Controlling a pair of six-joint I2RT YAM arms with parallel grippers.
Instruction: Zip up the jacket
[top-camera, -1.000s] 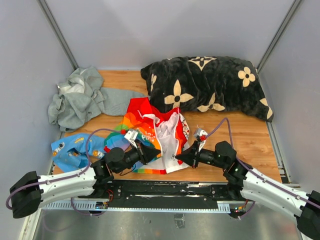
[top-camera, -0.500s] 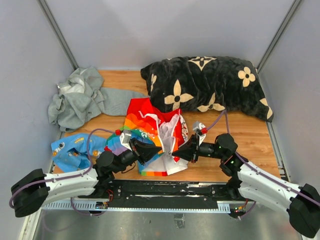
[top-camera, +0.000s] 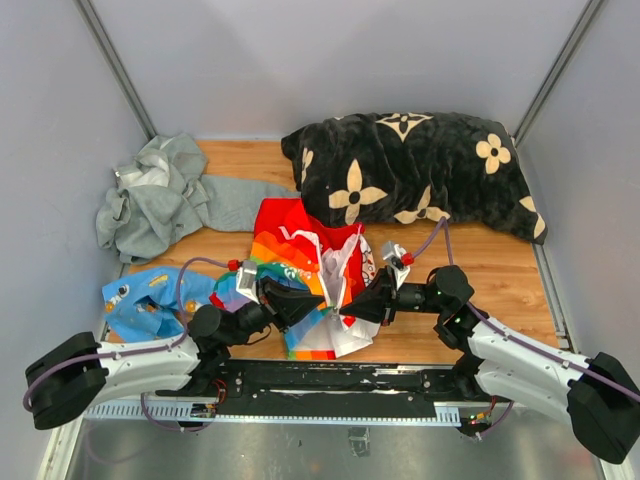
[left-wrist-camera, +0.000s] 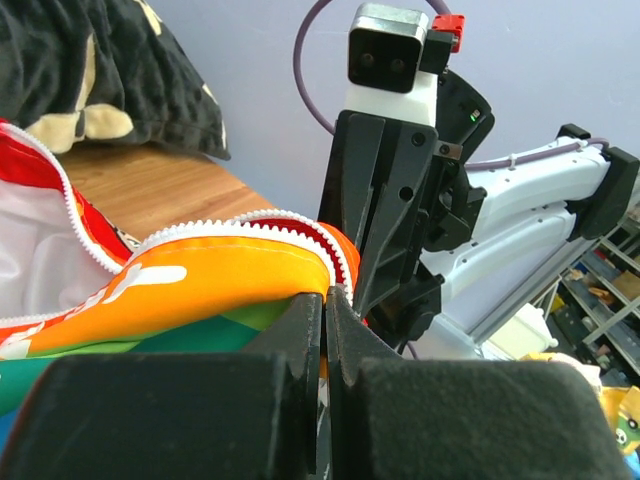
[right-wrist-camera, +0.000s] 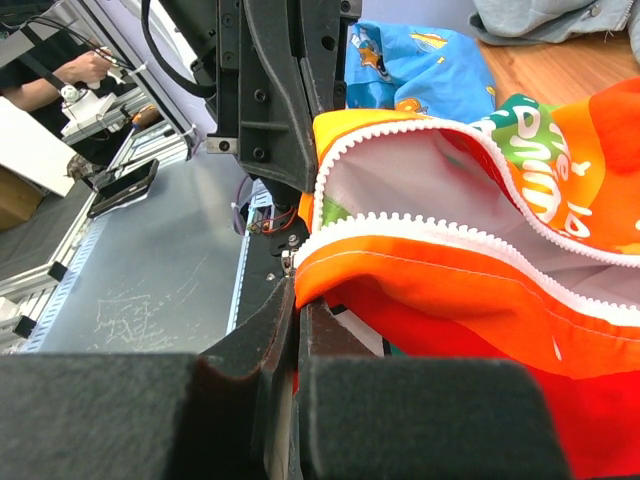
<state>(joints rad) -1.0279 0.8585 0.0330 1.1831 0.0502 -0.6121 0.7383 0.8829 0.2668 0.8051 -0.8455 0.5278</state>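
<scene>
The jacket, red with rainbow stripes and white lining, lies unzipped in the middle of the table, its near hem lifted. My left gripper is shut on the rainbow side's hem by the white zipper teeth; in the left wrist view orange cloth runs into the closed jaws. My right gripper is shut on the red side's hem, shown in the right wrist view with orange-red cloth pinched. The two grippers face each other, tips a few centimetres apart.
A black pillow with cream flowers lies at the back right. A grey hooded sweatshirt lies at the back left. A small light-blue garment lies near my left arm. The table's front rail runs under both arms.
Both grippers have moved toward each other and up, lifting the jacket's near hem. The two zipper edges are now closer together and the cloth is more bunched.
</scene>
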